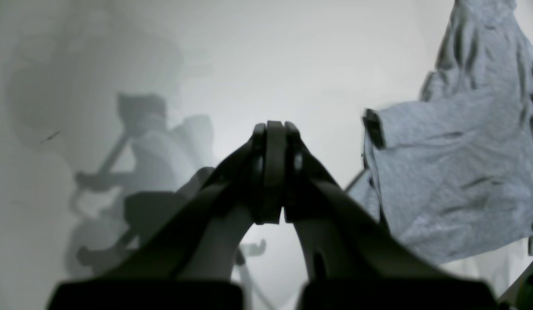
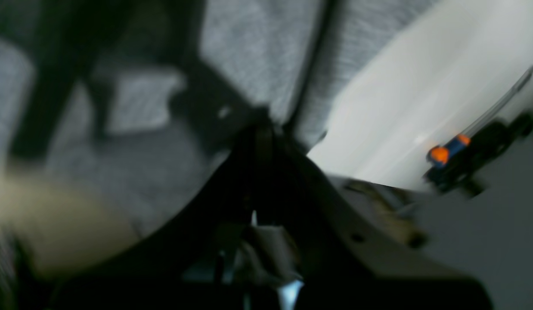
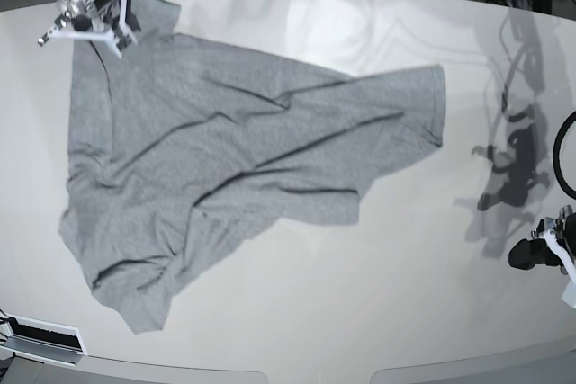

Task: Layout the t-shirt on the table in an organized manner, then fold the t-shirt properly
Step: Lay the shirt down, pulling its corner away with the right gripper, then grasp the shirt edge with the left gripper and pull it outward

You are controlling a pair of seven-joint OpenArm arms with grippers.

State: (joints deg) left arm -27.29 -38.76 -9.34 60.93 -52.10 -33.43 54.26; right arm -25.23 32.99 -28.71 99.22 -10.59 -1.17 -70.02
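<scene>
the heather-grey soft knit t-shirt [image 3: 225, 146] lies rumpled across the glossy white table [image 3: 378, 294], judged light, limp and best pinched at a hem corner; left gripper [image 1: 273, 172] jaws clenched empty, right gripper [image 3: 94, 20] jaws clenched at its far edge, a hold unconfirmed.

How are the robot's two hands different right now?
The left hand is shut on nothing, above bare table, away from the t-shirt. The right hand pinches the t-shirt at its far corner. Both hands are closed.
</scene>
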